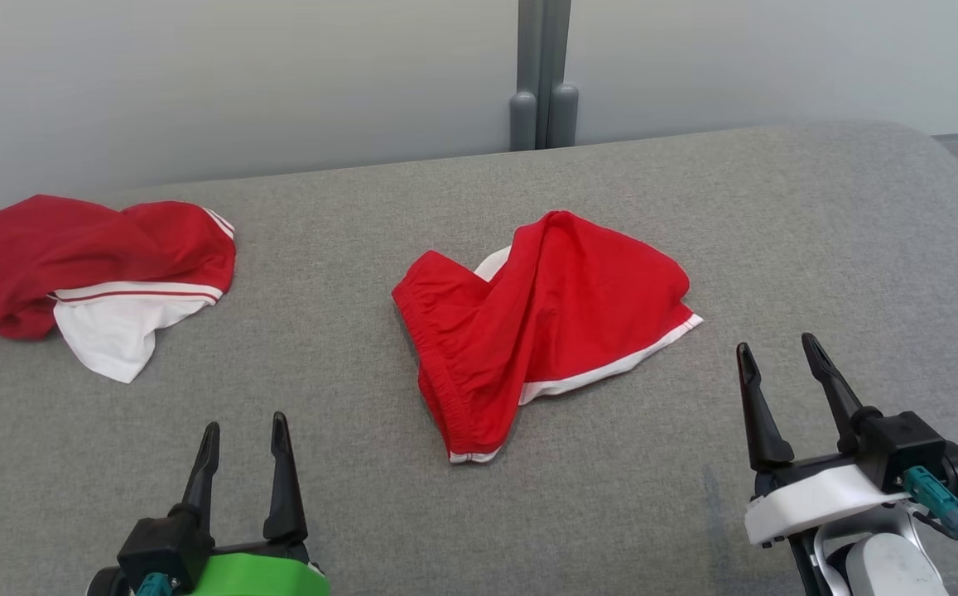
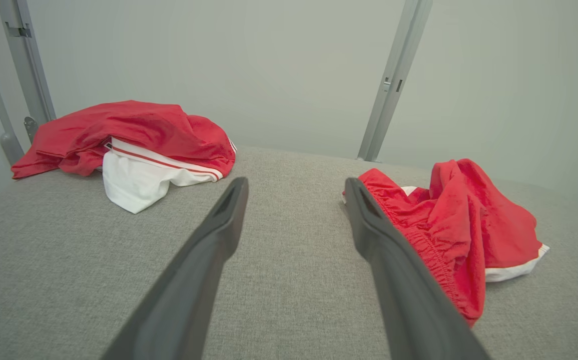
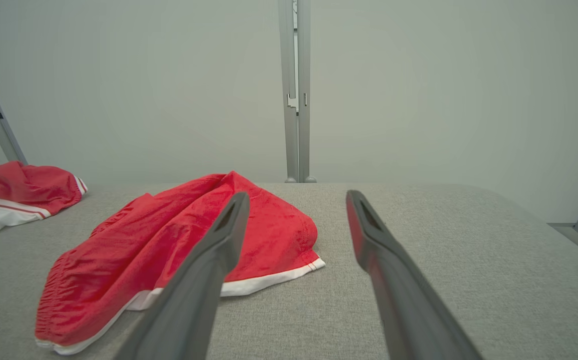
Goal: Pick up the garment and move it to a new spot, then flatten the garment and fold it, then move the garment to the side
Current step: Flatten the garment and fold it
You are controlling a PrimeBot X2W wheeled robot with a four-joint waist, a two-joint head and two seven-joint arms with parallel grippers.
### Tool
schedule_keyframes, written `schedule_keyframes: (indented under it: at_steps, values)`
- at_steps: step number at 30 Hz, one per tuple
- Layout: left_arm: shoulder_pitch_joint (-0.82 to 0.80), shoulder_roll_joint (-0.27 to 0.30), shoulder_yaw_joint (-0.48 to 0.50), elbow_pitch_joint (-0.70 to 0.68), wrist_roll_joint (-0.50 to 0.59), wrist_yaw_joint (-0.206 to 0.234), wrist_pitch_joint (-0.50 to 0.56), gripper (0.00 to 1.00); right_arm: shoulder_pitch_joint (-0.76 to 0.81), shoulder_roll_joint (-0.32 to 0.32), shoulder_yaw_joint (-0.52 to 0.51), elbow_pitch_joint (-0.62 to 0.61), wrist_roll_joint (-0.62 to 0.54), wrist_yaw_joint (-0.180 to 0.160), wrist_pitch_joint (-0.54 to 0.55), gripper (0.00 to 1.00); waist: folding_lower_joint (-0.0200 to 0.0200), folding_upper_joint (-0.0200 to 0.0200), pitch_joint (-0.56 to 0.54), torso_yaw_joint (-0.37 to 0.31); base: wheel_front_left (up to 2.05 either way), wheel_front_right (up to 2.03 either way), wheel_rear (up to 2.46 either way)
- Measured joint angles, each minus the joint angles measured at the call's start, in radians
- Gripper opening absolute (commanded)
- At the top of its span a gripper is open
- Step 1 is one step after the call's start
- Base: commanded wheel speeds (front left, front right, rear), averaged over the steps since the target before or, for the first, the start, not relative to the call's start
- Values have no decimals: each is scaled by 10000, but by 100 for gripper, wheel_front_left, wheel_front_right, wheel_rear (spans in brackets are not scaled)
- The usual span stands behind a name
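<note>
A crumpled pair of red shorts with white trim, the garment, lies in the middle of the grey padded table. The left wrist view has the garment to the right of the fingers; in the right wrist view the garment lies to the left. My left gripper hovers open at the lower left, short of the garment. At the lower right my right gripper is open too, beside the garment's white hem. Nothing sits between either pair of fingers.
A second red and white garment lies bunched at the table's far left edge. A grey post stands against the pale wall behind the table. The table's rounded right corner drops off at the far right.
</note>
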Motion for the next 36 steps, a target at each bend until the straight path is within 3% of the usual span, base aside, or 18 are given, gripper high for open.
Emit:
schedule_keyframes:
  at_steps: [12,16,24,36]
  values:
    - [0,-19,58,119,48,-94,0,100,-45,0,61,17,73,0,0,100,0,0,-42,127,0,0,0]
    - [-1,-25,-276,479,42,-320,-2,100,-44,2,81,31,82,0,0,100,0,0,-45,107,0,0,0]
    - [-605,-33,-1444,2042,148,-1141,221,100,-35,4,69,107,92,0,0,100,0,0,12,-98,0,0,0]
    - [-1993,33,-2903,4740,502,-1785,454,100,-41,6,176,157,105,0,0,100,0,0,199,-730,0,0,0]
